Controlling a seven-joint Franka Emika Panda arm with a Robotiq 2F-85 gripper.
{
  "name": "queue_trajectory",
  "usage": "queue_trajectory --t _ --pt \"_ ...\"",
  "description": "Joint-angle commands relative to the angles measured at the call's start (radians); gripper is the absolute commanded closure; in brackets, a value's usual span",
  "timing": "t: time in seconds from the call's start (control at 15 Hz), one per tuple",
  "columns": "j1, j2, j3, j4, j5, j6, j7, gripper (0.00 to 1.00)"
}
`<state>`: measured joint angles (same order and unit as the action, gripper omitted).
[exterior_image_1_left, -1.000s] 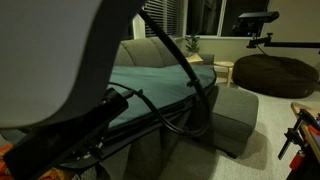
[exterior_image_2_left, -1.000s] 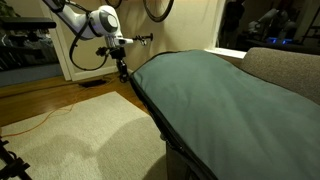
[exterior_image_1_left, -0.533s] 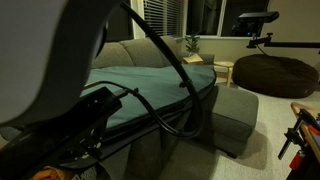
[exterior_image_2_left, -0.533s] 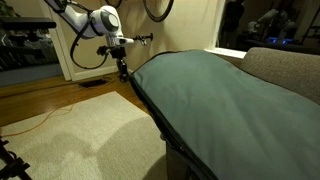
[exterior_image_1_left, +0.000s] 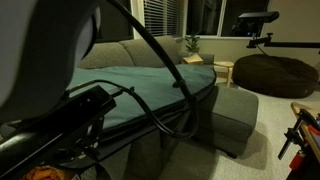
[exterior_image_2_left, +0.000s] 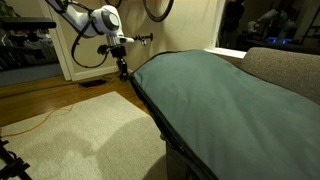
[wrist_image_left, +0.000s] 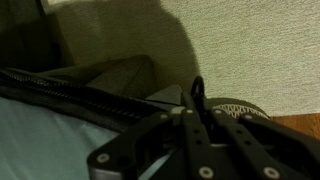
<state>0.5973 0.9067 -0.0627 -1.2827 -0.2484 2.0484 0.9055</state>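
Observation:
A teal cover (exterior_image_2_left: 210, 95) with a black zipper band (exterior_image_2_left: 148, 105) along its edge lies over the grey sofa (exterior_image_1_left: 235, 115). My gripper (exterior_image_2_left: 122, 68) hangs at the cover's far corner, well above the floor. In the wrist view my gripper (wrist_image_left: 196, 106) is shut, and a thin black tab (wrist_image_left: 197, 90) sticks out from between its fingertips. The ribbed zipper band (wrist_image_left: 90, 95) runs from the left straight up to the jaws. The teal cover (wrist_image_left: 40, 140) fills the lower left of that view. In an exterior view the dark arm (exterior_image_1_left: 50, 120) and its cables hide the gripper.
A pale rug (exterior_image_2_left: 85, 130) and wood floor with an orange cable (exterior_image_2_left: 40, 120) lie beside the sofa. A round meshed object (wrist_image_left: 240, 108) sits on the floor behind the fingertips. A brown beanbag (exterior_image_1_left: 272, 72), a small side table (exterior_image_1_left: 225, 68) and a plant (exterior_image_1_left: 192, 44) stand further off.
The arm's pale near link has slid left in one exterior view, baring more of the sofa back. The gripper stays shut at the cover's corner.

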Motion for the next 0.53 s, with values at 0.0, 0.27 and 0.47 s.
queue_trajectory --t 0.0,0.27,0.47 --pt "0.015 -0.006 0.057 0.065 0.031 -0.036 0.021 0.93" --pt "0.013 0.003 0.057 0.075 0.032 -0.036 0.02 0.93" --pt "0.015 0.008 0.057 0.081 0.031 -0.037 0.022 0.93"
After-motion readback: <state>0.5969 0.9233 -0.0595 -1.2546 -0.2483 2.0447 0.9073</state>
